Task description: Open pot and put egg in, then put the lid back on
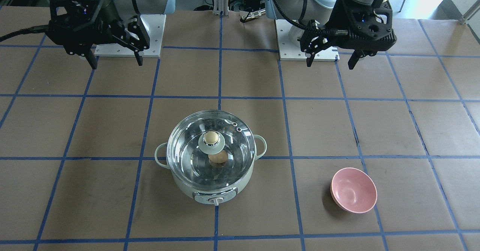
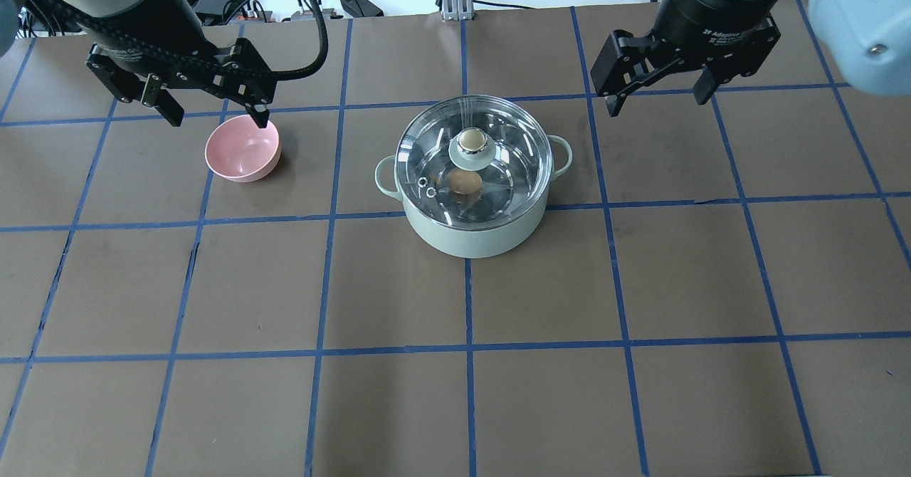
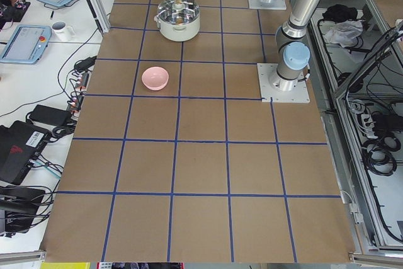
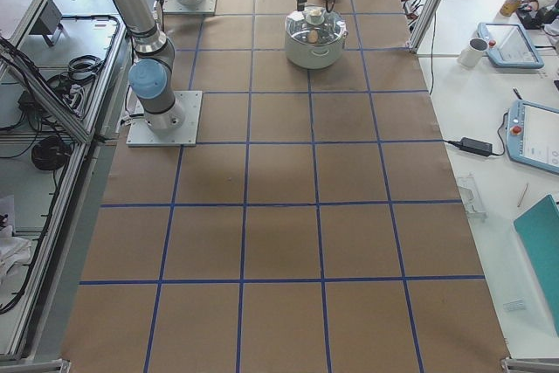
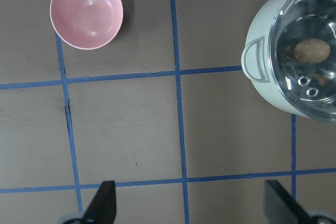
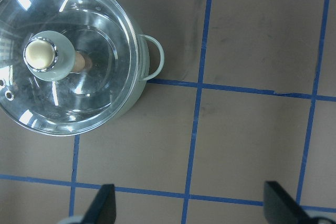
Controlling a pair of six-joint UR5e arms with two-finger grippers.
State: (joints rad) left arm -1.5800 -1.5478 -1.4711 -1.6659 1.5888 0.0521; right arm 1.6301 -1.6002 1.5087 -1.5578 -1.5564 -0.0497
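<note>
The mint-green pot (image 2: 470, 238) stands mid-table with the glass lid (image 2: 512, 142) seated on it, beige knob up. The tan egg (image 2: 464, 181) lies inside, seen through the lid; it also shows in the front view (image 1: 218, 157) and the left wrist view (image 5: 312, 50). The pot (image 1: 210, 195) and lid (image 1: 187, 146) show in the front view, the lid (image 6: 100, 45) in the right wrist view. My left gripper (image 2: 217, 117) is open and empty, raised over the pink bowl's side. My right gripper (image 2: 658, 100) is open and empty, raised to the pot's right.
An empty pink bowl (image 2: 242, 151) sits left of the pot, also in the left wrist view (image 5: 86, 11). The brown table has a blue tape grid. Both arm bases (image 1: 129, 37) stand at the robot's edge.
</note>
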